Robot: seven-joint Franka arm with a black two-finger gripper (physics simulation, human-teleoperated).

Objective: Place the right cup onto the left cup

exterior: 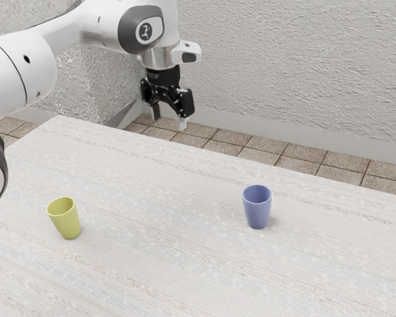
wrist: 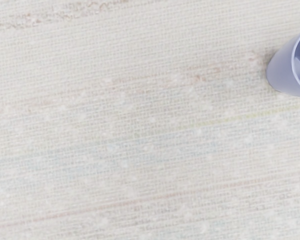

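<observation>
My gripper hangs high over the table's far side in the exterior view, its two fingers apart with nothing between them. A blue cup stands upright on the table at the exterior view's right, well below the gripper's height. A yellow-green cup stands upright toward the exterior view's left, widely separated from the blue one. In the wrist view the blue cup is partly cut off by the picture's edge.
The pale, striped table carries both cups. Behind its far edge lie a brown tiled floor and a rough grey wall.
</observation>
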